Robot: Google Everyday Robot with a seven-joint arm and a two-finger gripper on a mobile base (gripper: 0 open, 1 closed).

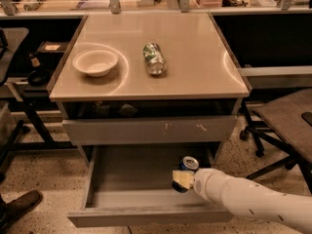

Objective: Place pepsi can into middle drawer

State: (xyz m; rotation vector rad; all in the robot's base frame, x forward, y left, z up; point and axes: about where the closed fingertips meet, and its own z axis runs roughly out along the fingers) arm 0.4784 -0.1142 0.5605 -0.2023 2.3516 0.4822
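Note:
The pepsi can (189, 163), dark blue with a silver top, stands upright over the right part of the open middle drawer (131, 177). My gripper (182, 180) comes in from the lower right on a white arm and is shut on the can's lower body, its yellowish fingers (181, 179) against the side. Whether the can's base touches the grey tray floor cannot be told. The drawer is pulled out fully, with its front rim toward me.
Above the open drawer is a closed drawer front with white scuff marks (151, 129). A green-and-silver can (154, 58) lies on its side on the cabinet top, beside a white bowl (95, 61). An office chair (285, 126) is at the right, and a shoe (18, 206) at the lower left.

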